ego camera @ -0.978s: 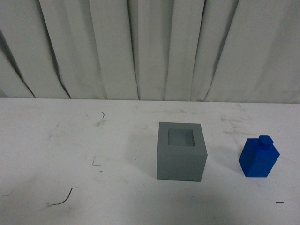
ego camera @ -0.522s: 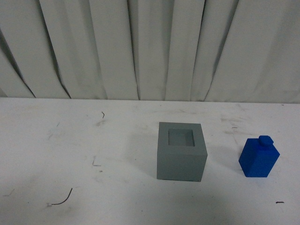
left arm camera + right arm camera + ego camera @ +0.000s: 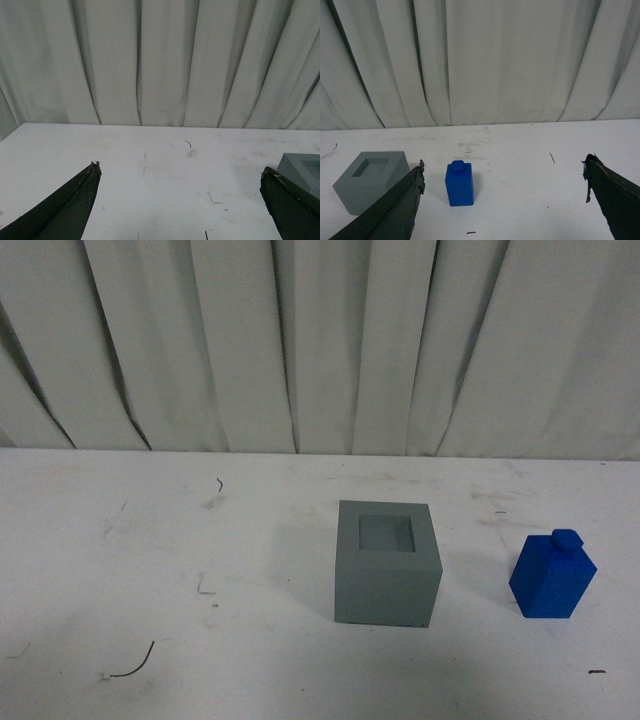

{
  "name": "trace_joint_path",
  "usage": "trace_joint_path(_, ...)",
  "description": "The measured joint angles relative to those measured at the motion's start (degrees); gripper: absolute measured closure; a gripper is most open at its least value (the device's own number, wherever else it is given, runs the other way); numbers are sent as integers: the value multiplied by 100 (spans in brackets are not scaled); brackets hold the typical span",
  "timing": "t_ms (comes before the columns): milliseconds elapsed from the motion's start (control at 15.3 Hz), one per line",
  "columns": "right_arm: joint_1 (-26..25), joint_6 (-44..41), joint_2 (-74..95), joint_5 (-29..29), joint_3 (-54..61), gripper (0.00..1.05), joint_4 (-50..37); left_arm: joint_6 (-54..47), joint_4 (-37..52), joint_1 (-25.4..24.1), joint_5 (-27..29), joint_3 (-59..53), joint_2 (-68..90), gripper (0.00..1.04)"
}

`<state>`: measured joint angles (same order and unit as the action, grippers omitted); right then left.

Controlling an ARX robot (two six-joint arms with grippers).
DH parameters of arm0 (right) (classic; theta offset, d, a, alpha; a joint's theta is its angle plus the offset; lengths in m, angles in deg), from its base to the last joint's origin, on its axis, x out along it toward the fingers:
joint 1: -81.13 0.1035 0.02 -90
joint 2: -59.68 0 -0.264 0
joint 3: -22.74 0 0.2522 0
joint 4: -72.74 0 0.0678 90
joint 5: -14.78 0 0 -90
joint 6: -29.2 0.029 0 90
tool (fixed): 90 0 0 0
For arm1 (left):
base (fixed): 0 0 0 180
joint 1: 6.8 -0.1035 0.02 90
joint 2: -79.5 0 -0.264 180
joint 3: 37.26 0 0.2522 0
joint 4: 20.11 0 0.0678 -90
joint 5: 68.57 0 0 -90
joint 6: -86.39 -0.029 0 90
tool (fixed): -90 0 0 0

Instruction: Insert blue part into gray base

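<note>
The right gripper (image 3: 504,162) is wide open and holds nothing. The left gripper (image 3: 180,170) is wide open too. The blue block (image 3: 552,576) stands on the white table (image 3: 150,560), near the right side of the gray cube (image 3: 388,580), not touching it

I see my left gripper (image 3: 180,170) and right gripper (image 3: 504,164) both spread wide, holding nothing.

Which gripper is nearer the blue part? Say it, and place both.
Right, most likely. The right gripper faces the blue part, standing ahead, framed by its open jaws. The left gripper sees only an edge of the gray base, so it sits farther off, past the base.
</note>
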<state>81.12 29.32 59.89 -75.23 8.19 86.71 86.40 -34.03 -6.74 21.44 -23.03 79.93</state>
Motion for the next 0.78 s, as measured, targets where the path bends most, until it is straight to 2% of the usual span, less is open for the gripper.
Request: trace_joint_path(783,0,0,0,0,0,6,0,0,0,0,0,0,0,7)
